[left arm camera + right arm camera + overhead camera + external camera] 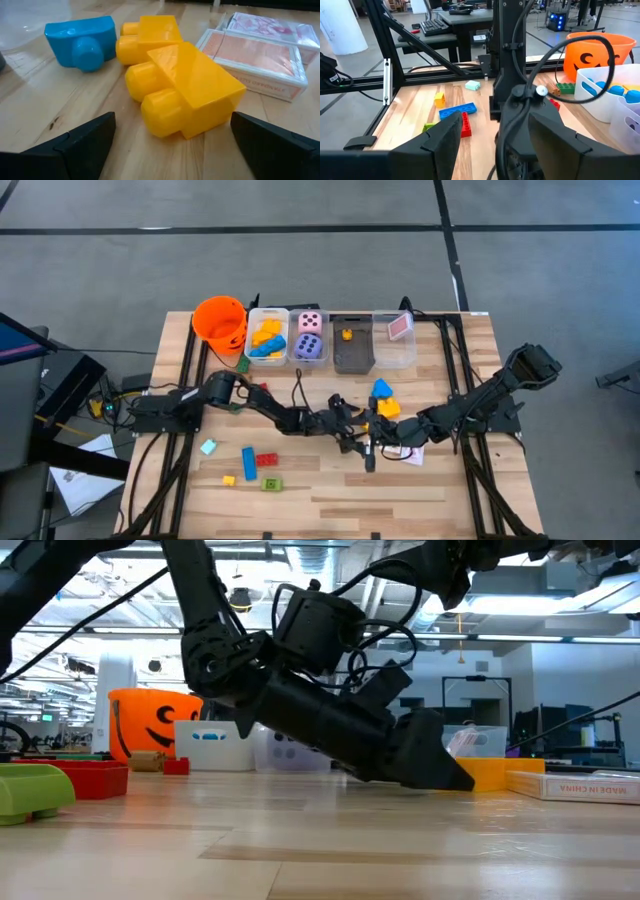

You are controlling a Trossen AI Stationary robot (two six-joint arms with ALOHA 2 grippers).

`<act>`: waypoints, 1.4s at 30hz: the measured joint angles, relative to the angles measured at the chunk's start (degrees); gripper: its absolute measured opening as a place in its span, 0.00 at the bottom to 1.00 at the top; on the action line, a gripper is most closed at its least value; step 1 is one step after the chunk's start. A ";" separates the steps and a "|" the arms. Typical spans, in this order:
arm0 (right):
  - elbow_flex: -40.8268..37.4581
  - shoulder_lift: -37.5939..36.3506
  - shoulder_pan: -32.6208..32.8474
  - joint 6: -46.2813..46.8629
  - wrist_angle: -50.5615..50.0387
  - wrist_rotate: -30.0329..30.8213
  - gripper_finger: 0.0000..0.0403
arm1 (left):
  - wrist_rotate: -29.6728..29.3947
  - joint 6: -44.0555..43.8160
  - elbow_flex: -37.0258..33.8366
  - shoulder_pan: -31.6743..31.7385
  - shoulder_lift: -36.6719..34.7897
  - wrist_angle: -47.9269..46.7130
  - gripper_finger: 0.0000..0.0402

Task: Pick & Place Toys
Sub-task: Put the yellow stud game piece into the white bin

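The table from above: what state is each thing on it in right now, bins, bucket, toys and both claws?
Left gripper: open, low over the table, facing a yellow block.
Right gripper: partly open, holding nothing visible.
Bucket: upright.
Dice bin: holds a pink and a purple die.
Blocks bin: holds yellow and blue blocks.
Grey bin: one small yellow piece inside.
Card bin: one card inside.
Loose blocks: scattered on the table.

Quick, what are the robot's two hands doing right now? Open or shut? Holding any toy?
Left gripper: open, fingers on either side of a yellow block, not yet holding it.
Right gripper: open, holding nothing, high over the table's middle.
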 joint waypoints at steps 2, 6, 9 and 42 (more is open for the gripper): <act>0.00 0.00 0.00 0.00 -0.05 0.00 0.56 | 0.57 -0.11 0.49 0.02 0.04 -0.27 0.97; 0.00 0.00 0.00 0.02 -0.22 0.00 0.56 | 0.62 -1.04 1.28 0.00 0.07 -0.35 0.97; 0.00 0.00 0.00 0.02 -0.22 0.00 0.56 | 0.61 -3.75 1.63 -0.08 0.07 -0.18 0.96; 0.00 0.00 -0.04 1.14 -0.22 1.55 0.56 | -10.88 -10.87 1.64 -1.15 -0.16 -4.72 0.94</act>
